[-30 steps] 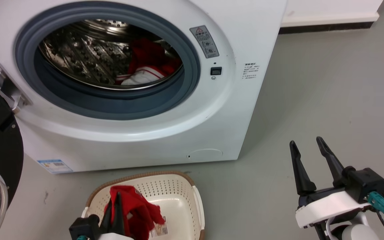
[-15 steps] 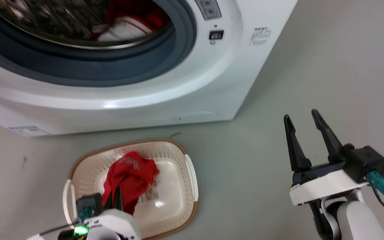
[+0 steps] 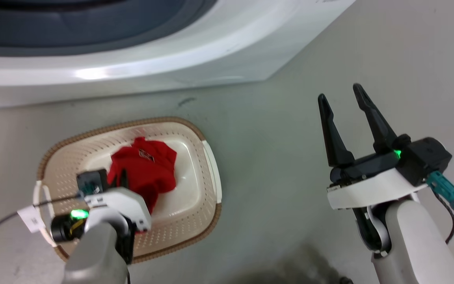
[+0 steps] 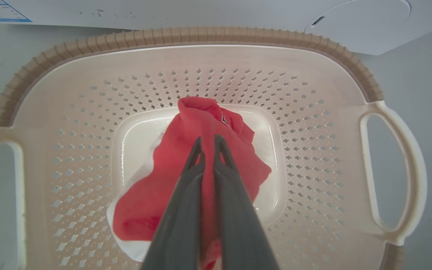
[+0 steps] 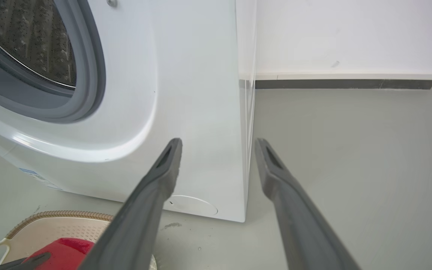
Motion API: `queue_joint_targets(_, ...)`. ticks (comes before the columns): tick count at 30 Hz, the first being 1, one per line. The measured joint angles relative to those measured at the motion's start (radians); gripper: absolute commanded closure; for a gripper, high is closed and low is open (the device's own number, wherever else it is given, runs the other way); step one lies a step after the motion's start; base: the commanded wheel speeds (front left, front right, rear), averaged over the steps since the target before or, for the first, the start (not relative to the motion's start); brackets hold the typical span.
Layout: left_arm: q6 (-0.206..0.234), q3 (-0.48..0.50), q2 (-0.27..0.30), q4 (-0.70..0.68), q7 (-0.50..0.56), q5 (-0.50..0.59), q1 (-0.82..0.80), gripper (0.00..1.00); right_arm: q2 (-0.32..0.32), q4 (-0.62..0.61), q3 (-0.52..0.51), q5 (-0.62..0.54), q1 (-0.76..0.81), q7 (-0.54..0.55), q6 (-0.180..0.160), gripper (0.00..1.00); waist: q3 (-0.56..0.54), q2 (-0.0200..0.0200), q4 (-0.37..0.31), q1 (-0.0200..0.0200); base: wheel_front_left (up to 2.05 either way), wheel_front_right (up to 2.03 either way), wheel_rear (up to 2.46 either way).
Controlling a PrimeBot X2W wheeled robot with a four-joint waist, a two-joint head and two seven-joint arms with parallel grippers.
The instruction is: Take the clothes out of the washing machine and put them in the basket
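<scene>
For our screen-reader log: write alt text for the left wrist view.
The left claw, shut on a bright red garment, holds it over the middle of a cream perforated basket with a brown rim, the cloth spread across its base. The white washing machine has its bottom edge along the top.

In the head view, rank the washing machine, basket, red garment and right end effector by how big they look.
1. washing machine, though cropped by the frame
2. basket
3. right end effector, nearer the camera, so likely flattered
4. red garment, partly hidden
</scene>
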Motion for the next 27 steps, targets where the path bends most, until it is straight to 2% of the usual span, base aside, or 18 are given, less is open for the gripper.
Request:
queue_joint_targets(3, 0.005, 0.015, 0.016, 0.027, 0.000, 0.008, -0.076, 1.00, 0.000, 0.018, 0.014, 0.009, -0.037, -0.007, 0.000, 0.00, 0.067, 0.0000, -0.014, 0.0000, 0.00, 0.00, 0.00)
queue_joint_targets(8, 0.008, 0.014, 0.033, 0.109, 0.000, 0.019, -0.117, 1.00, 0.000, 0.039, 0.029, 0.018, -0.066, -0.016, 0.000, 0.00, 0.118, 0.0000, -0.037, 0.0000, 0.00, 0.00, 0.00)
queue_joint_targets(9, 0.007, 0.012, 0.035, 0.121, 0.000, 0.021, -0.123, 0.88, 0.000, 0.042, 0.031, 0.019, -0.069, -0.017, 0.000, 0.00, 0.122, 0.0000, -0.042, 0.0000, 0.00, 0.00, 0.00)
queue_joint_targets(10, 0.007, 0.012, 0.035, 0.132, 0.000, 0.021, -0.131, 0.64, 0.000, 0.047, 0.031, 0.021, -0.072, -0.019, 0.000, 0.00, 0.125, 0.0000, -0.047, -0.0001, 0.00, 0.00, 0.00)
queue_joint_targets(11, 0.008, 0.015, 0.034, 0.141, 0.000, 0.019, -0.135, 0.22, 0.000, 0.052, 0.030, 0.023, -0.075, -0.020, 0.000, 0.00, 0.127, 0.0000, -0.049, 0.0000, 0.00, 0.00, 0.00)
queue_joint_targets(12, 0.008, 0.017, 0.032, 0.148, 0.000, 0.016, -0.135, 0.00, 0.000, 0.057, 0.027, 0.026, -0.077, -0.020, 0.000, 0.00, 0.124, 0.0000, -0.050, 0.0000, 0.00, 0.00, 0.00)
queue_joint_targets(17, 0.014, 0.020, 0.023, 0.141, 0.000, 0.018, -0.097, 0.00, 0.000, 0.062, -0.011, 0.024, -0.075, -0.022, 0.000, 0.00, 0.078, 0.0001, -0.046, -0.0001, 0.00, 0.00, 0.00)
queue_joint_targets(27, 0.006, 0.040, -0.018, -0.071, 0.000, 0.048, 0.083, 0.00, 0.001, 0.076, -0.063, -0.029, 0.024, -0.023, 0.000, 0.00, -0.113, 0.0000, -0.013, -0.0002, 0.00, 0.00, 0.00)
